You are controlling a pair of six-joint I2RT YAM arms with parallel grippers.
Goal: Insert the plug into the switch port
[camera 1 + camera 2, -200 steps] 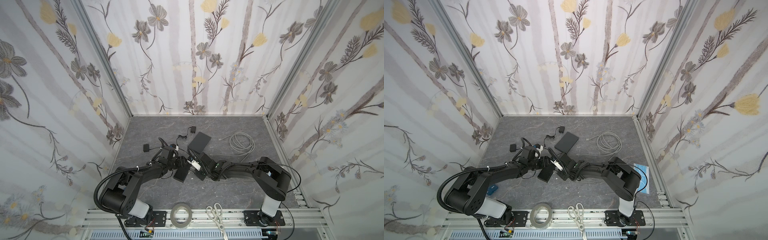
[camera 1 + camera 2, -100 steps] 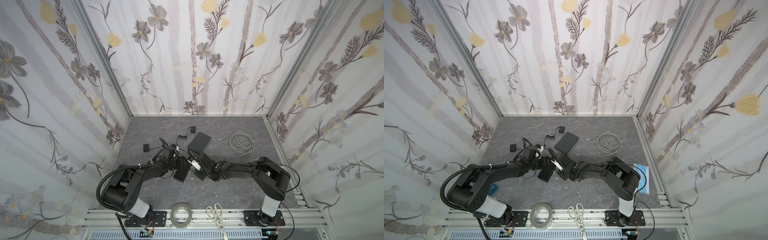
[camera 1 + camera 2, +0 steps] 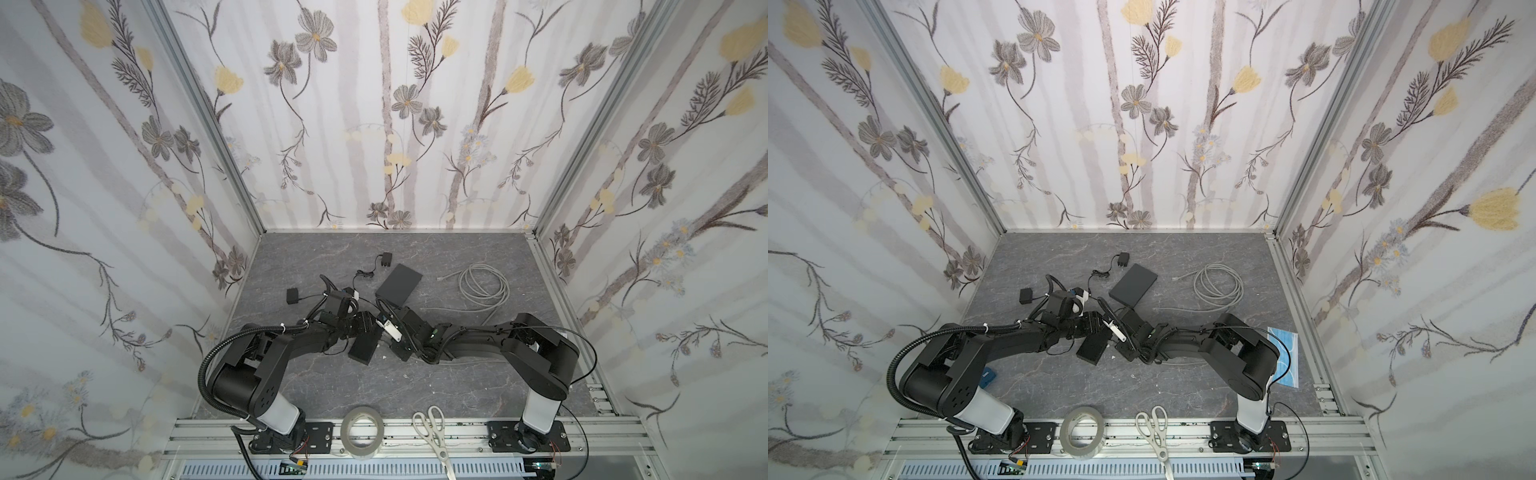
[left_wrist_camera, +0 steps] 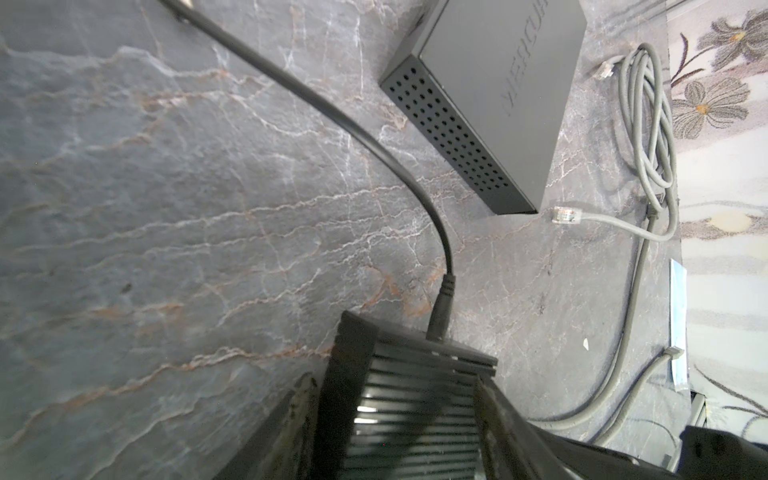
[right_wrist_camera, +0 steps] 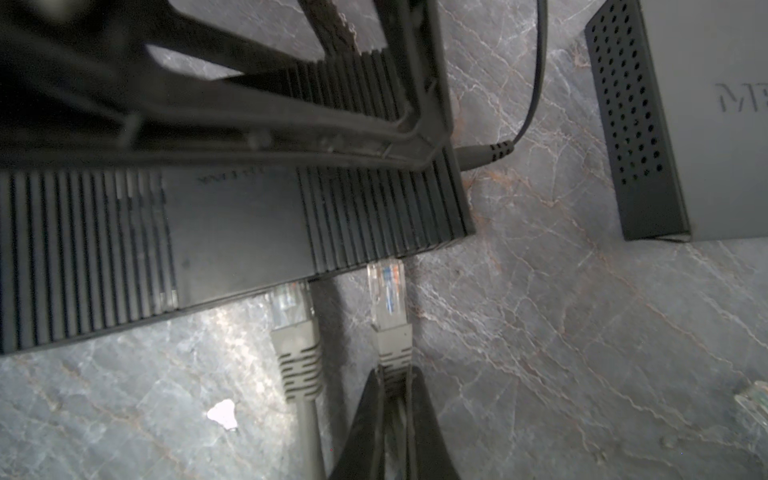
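The switch (image 5: 232,232) is a black ribbed box lying on the grey stone-look floor, also in both top views (image 3: 363,347) (image 3: 1093,349). My left gripper (image 4: 395,415) is shut on it, one finger (image 4: 299,415) on each long side. My right gripper (image 5: 395,386) is shut on the grey boot of the plug (image 5: 386,291), a clear network connector. The plug's tip touches the switch's side face close to a corner. A second grey-booted plug (image 5: 289,305) sits in that face beside it. A black power lead (image 4: 332,112) enters the switch's end.
A dark grey perforated box (image 3: 399,284) lies just behind the switch, with a coil of grey cable (image 3: 484,286) to its right. Black adapters (image 3: 292,296) lie at the left. A tape roll (image 3: 361,432) and scissors (image 3: 432,432) rest on the front rail. A blue mask (image 3: 1283,353) lies far right.
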